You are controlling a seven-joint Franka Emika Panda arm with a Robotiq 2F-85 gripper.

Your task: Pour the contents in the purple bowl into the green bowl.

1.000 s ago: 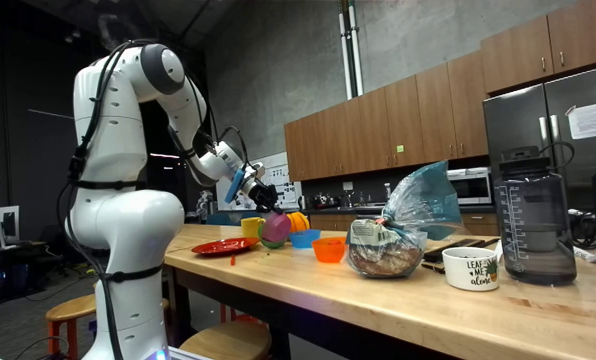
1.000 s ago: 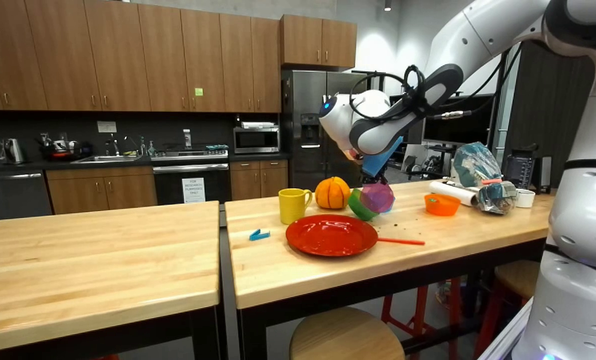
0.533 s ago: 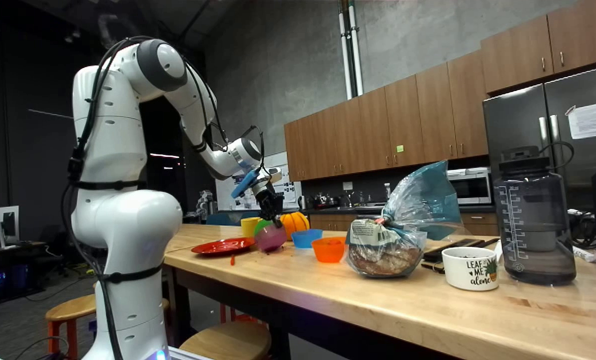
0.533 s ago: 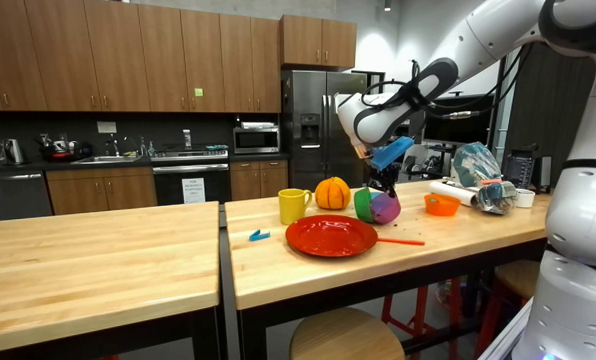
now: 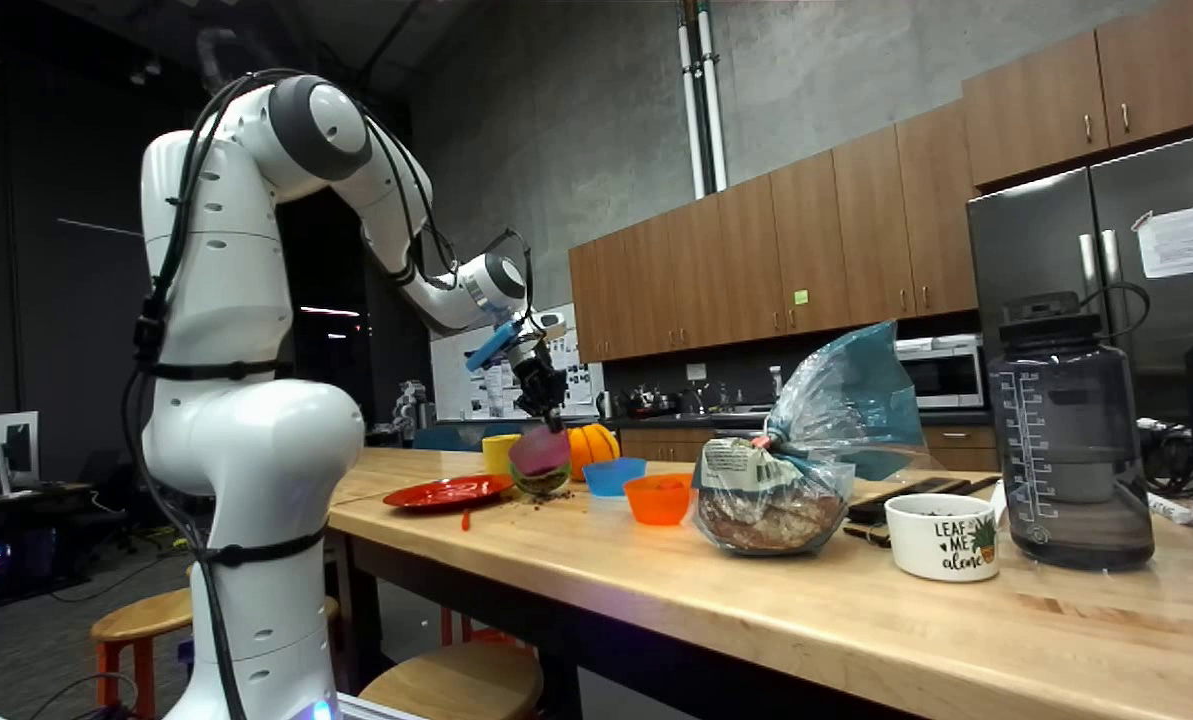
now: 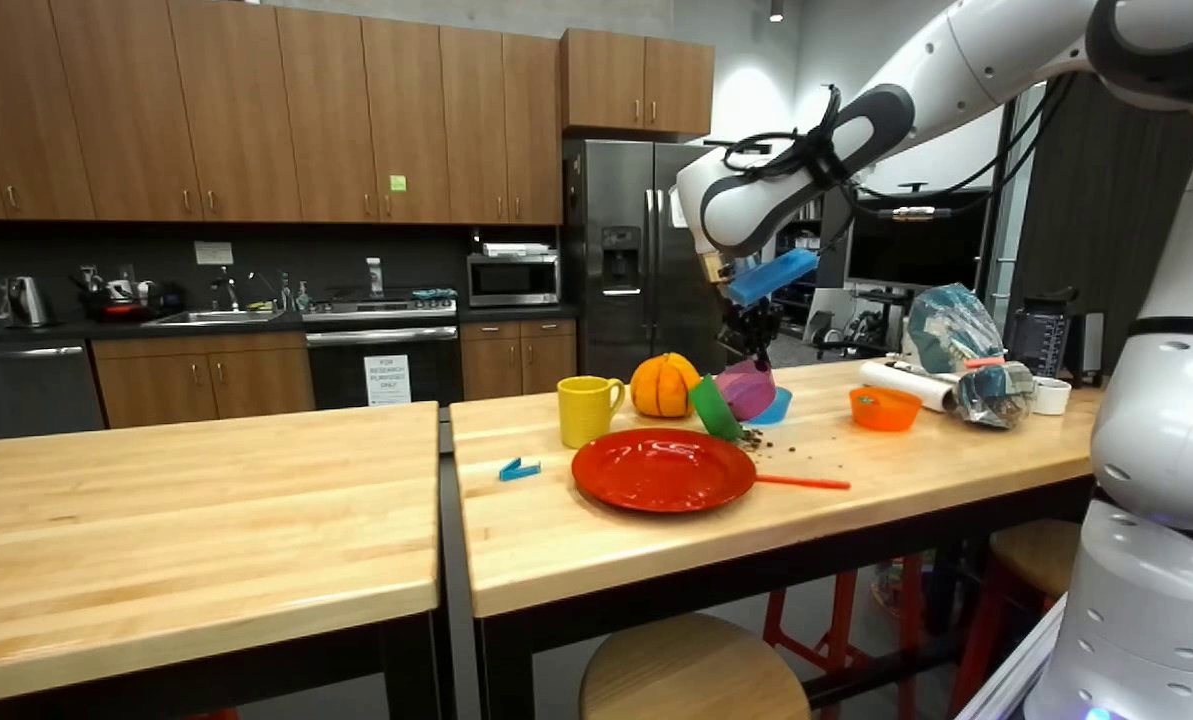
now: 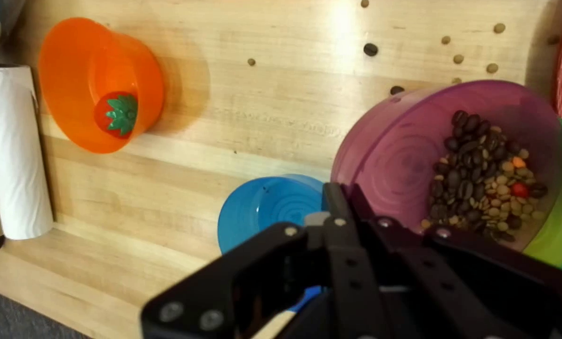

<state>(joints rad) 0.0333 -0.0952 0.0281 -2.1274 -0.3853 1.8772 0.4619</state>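
Wrist view | purple bowl [image 7: 403,165], 3 o'clock: smooth plastic | orange bowl [image 7: 80,61], 10 o'clock: glossy plastic | white roll [image 7: 14,155], 9 o'clock: matt paper | tabletop [image 7: 281,89]: glossy wood

wrist view: near, facing down | both exterior views: farther, sharing table [image 5: 756,590]

The hand [image 7: 346,190] is black, the purple bowl [image 7: 403,160] pinkish, the green bowl [image 6: 714,408] bright, the plate [image 6: 664,470] red, the pumpkin [image 6: 664,386] dark-striped orange, the bench [image 6: 596,540] streaked tan.
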